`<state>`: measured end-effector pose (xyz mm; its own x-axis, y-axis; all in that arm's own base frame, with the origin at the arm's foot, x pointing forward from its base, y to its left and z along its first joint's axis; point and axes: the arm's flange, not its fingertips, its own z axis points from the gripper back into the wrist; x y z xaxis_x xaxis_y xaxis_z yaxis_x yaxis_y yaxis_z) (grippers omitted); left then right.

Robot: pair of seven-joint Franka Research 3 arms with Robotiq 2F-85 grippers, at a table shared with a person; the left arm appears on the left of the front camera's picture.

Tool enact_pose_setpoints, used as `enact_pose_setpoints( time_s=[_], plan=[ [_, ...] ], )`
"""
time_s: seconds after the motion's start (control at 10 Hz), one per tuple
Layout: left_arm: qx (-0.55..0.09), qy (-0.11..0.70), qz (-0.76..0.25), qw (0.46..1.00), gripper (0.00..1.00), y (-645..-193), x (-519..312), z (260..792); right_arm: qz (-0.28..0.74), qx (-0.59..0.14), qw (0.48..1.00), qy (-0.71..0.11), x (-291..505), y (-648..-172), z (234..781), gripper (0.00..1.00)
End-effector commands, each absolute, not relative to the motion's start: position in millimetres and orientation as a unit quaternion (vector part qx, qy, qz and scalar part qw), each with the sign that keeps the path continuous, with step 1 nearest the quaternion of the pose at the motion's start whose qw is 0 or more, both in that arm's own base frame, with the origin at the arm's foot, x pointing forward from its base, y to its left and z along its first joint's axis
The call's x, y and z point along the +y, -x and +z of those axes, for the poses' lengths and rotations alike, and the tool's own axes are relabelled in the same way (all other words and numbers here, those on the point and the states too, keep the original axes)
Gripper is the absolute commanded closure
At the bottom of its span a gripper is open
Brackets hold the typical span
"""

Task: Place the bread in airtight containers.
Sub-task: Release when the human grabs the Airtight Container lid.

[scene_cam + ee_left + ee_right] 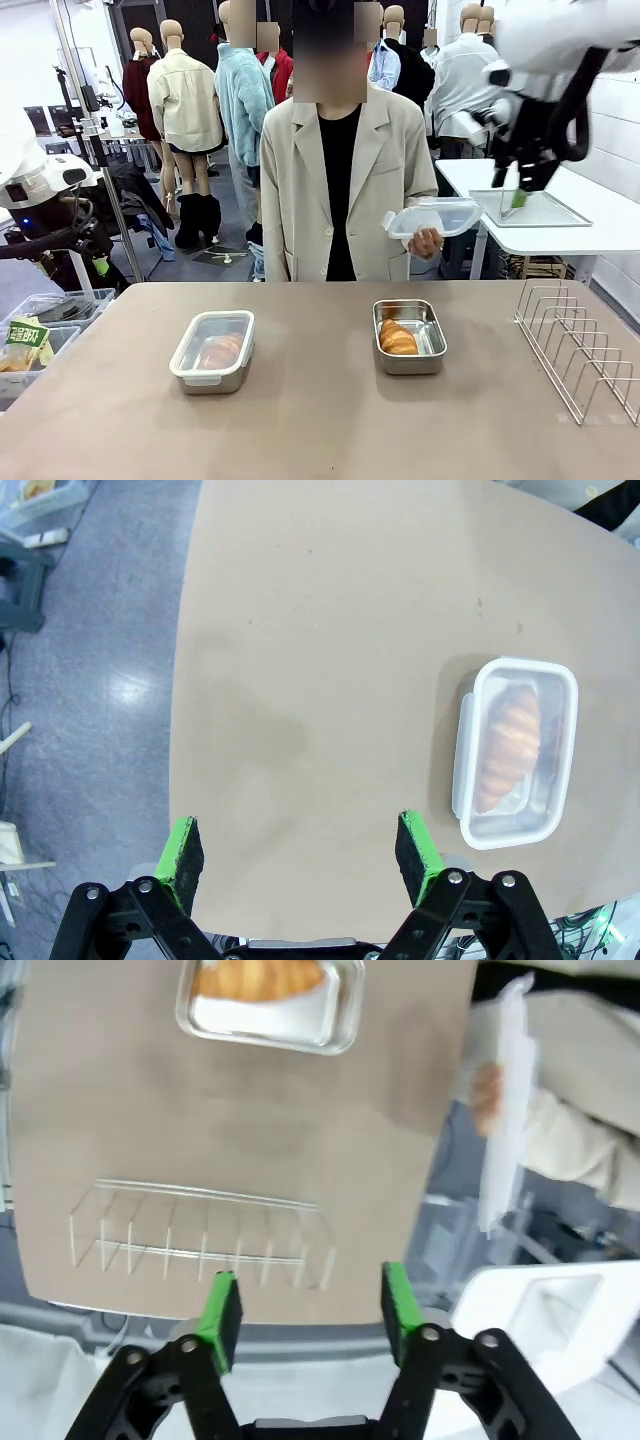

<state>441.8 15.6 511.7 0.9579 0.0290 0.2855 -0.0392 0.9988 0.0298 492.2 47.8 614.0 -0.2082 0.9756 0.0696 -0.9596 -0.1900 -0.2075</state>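
Two steel airtight containers stand on the tan table. The left container [212, 350] [517, 750] has its translucent lid on, and one bread roll [218, 350] [508, 745] shows through it. The right container [410, 337] [270, 1015] is uncovered and holds a golden bread roll [398, 338] [260, 978]. Across the table, a person's hand [427, 241] holds a translucent lid [435, 215] [503, 1110] in the air. My right gripper [520, 198] [310, 1310] hangs high at the right, open and with nothing in it. My left gripper [300, 852] is open above the table's left edge, well away from the lidded container.
A wire rack [580, 345] [200, 1235] stands at the table's right edge. A flat metal tray [545, 215] lies on a white table behind. Plastic bins [40, 335] sit on the floor at the left. Bare tabletop lies between and in front of the containers.
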Motion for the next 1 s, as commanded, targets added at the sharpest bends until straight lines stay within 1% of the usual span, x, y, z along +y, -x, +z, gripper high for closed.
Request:
enact_pose_setpoints(
  time_s=[0.0,0.1,0.2,0.3,0.4,0.7,0.8,0.9],
  plan=[
    [-0.149,-0.018,0.017,0.988,0.0,-442.8,15.2,512.9,0.775,-0.108,0.622,-0.022,17.4,-502.9,607.5,0.0],
    [-0.149,-0.018,0.017,0.988,0.0,-442.8,15.2,512.9,0.783,-0.104,0.611,-0.055,1.3,-507.0,598.5,0.0],
    [-0.149,-0.018,0.017,0.988,0.0,-442.8,15.2,512.9,0.781,-0.102,0.611,-0.078,-8.8,-512.4,586.7,0.0],
    [-0.149,-0.018,0.017,0.988,0.0,-442.8,15.2,512.9,0.772,-0.095,0.62,-0.102,-14.9,-516.1,571.7,0.0],
    [-0.149,-0.018,0.017,0.988,0.0,-442.8,15.2,512.9,0.753,-0.099,0.641,-0.115,-22.4,-517.7,561.4,0.0],
    [-0.149,-0.018,0.017,0.988,0.0,-442.8,15.2,512.9,0.738,-0.115,0.652,-0.132,-38.9,-511.0,539.6,0.0],
    [-0.149,-0.018,0.017,0.988,0.0,-442.8,15.2,512.9,0.744,-0.117,0.647,-0.124,-39.2,-505.0,531.7,0.0],
    [-0.149,-0.018,0.017,0.988,0.0,-442.8,15.2,512.9,0.744,-0.101,0.65,-0.119,-40.4,-515.5,539.0,0.0]
  ],
)
